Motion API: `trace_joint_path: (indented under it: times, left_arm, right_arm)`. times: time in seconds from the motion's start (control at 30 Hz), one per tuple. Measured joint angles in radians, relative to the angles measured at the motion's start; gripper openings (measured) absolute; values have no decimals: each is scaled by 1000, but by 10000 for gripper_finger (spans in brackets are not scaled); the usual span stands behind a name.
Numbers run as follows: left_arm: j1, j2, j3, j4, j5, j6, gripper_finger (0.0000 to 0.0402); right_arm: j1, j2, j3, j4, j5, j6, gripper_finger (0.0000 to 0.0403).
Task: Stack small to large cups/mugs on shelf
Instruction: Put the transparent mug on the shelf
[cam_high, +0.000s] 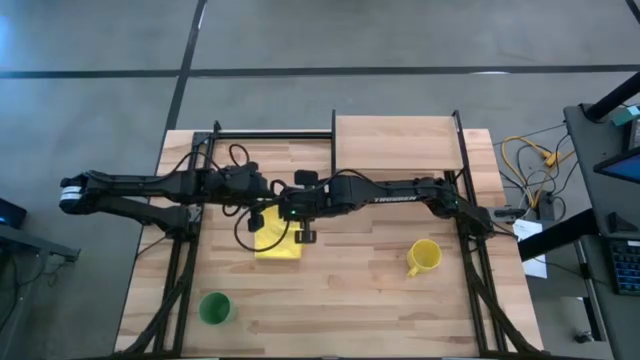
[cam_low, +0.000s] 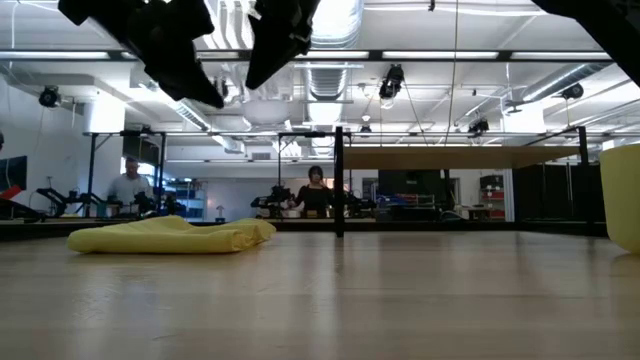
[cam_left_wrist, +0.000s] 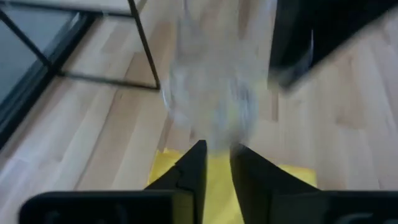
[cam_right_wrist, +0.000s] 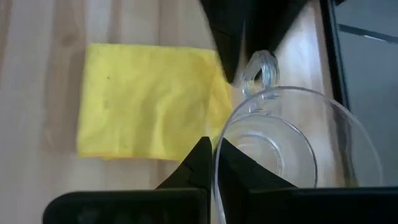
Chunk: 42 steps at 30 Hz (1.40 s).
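Both arms (cam_high: 300, 195) crowd above the yellow cloth (cam_high: 277, 240); shelf (cam_high: 395, 142) open.

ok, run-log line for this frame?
right gripper: shut on clear cup rim | left gripper: at cup too | yellow mug, green cup: on table

A grey concrete floor (cam_high: 400, 35) surrounds the wooden table (cam_high: 370, 300); beyond it lies a large workshop with bright ceiling strip lights (cam_low: 450, 57), exposed ducts (cam_low: 335, 20), and two people at benches (cam_low: 315, 190)
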Motion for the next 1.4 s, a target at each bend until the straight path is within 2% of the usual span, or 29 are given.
trace_joint_path:
  times: [0.2,0.33,0.43,0.53,0.67,0.73,0.9,1.03,1.23,1.4]
  left_arm:
    - [0,0,-14,-16,-7,-28,98]
    - [0,0,-17,-12,-9,-73,99]
    - [0,2,-15,-13,-10,-74,99]
    - [0,2,-10,-12,-10,-74,99]
    - [0,2,-7,-8,-11,-75,99]
    - [0,2,-7,3,-11,-75,99]
    - [0,2,-7,23,-11,-76,99]
    - [0,2,-7,24,-11,-77,99]
    - [0,2,-8,25,-11,-77,99]
    - [0,2,-11,25,-11,-77,99]
  right_arm:
    - [3,-52,0,-49,125,34,8]
    - [-1,-109,0,-95,133,87,8]
    - [-16,-154,1,-158,183,161,8]
    - [-53,-197,0,-235,245,250,8]
    - [-120,-242,0,-295,247,337,8]
    - [-158,-261,0,-297,225,360,8]
    - [-273,-283,0,-297,42,413,8]
    - [-361,-275,-2,-297,-54,427,8]
    - [-438,-244,-4,-297,-121,426,8]
    - [-444,-215,-4,-296,-126,398,8]
